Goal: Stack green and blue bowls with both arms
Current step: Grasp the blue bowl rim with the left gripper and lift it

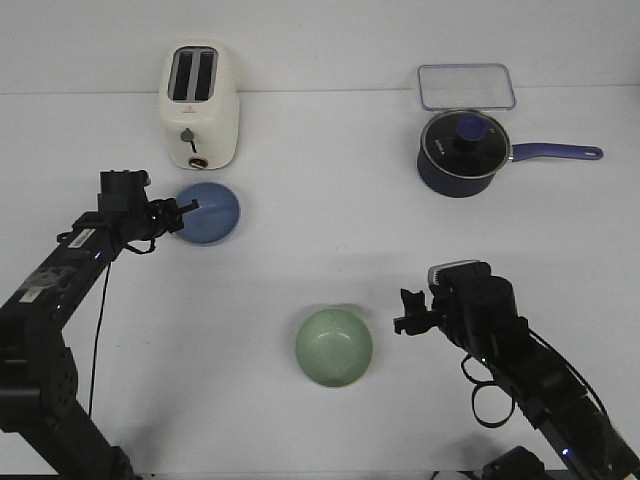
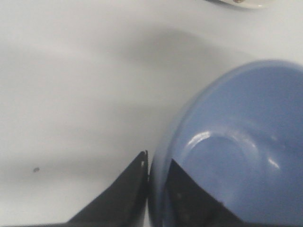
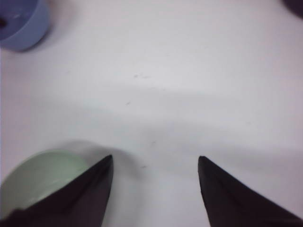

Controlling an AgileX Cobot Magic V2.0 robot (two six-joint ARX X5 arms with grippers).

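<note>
The blue bowl (image 1: 210,214) sits at the left of the table, just in front of the toaster. My left gripper (image 1: 186,211) is shut on its left rim, one finger inside and one outside, as the left wrist view shows on the blue bowl (image 2: 236,142). The green bowl (image 1: 334,346) sits at the front centre. My right gripper (image 1: 407,312) is open and empty, a little right of the green bowl. The right wrist view shows the green bowl (image 3: 42,176) beside one finger and the blue bowl (image 3: 21,21) far off.
A cream toaster (image 1: 200,105) stands at the back left. A dark navy saucepan (image 1: 465,152) with a glass lid and a long handle stands at the back right, with a clear rectangular lid (image 1: 466,86) behind it.
</note>
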